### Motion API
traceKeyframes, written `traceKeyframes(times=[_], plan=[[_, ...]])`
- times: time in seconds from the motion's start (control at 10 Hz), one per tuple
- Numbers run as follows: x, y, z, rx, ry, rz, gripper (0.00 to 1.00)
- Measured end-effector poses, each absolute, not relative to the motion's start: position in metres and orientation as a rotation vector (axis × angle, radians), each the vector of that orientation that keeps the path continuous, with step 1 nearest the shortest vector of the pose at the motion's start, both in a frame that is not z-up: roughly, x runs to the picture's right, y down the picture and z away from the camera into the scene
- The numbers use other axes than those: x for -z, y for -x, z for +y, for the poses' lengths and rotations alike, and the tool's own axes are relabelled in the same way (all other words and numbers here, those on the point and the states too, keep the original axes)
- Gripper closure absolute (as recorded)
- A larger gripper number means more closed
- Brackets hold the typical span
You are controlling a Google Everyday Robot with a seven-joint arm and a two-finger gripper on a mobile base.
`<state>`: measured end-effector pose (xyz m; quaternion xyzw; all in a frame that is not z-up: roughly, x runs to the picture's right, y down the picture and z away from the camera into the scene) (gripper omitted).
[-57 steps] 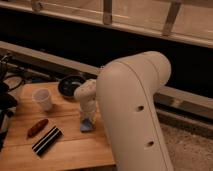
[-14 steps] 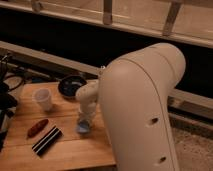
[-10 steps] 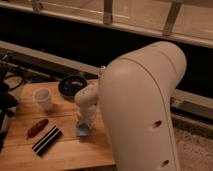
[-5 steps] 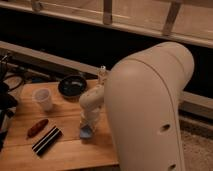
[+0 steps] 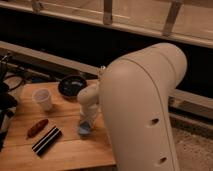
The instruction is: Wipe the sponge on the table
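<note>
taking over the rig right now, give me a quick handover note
Gripper: down low over the middle of the table, right at the sponge.
Sponge: at the gripper's tip, seemingly against the wood, right of the striped bar.
Nearby: sausage-shaped thing and cup to the left, black bowl behind.
Done: sponge is down at the table.
Left: the wiping strokes. How much is already wiped does not show.
</note>
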<state>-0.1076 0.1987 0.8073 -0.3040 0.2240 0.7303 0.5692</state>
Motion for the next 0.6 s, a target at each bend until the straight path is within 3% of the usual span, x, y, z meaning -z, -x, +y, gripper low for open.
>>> traceKeyframes(times=[0.6], plan=[[-0.805, 0.087, 0.207, -1.722, 0.708, 0.554, 0.95]])
